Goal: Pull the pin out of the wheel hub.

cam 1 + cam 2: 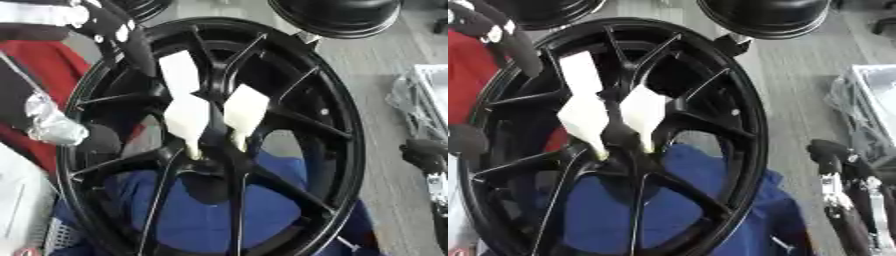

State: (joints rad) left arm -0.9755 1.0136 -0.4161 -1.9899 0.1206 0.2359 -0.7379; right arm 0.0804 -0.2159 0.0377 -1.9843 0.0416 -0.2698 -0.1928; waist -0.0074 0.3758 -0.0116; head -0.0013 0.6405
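1. Blue cloth shows low down, behind the wheel spokes.
2. Big black wheel hub fills the middle.
3. Three cream pins stick into its center, side by side.
4. Left hand sits at the hub's top left, fingers straight, above the rim.
5. Right hand rests at the right edge, fingers relaxed, holding nothing.

Blue cloth, red fabric, grey floor.
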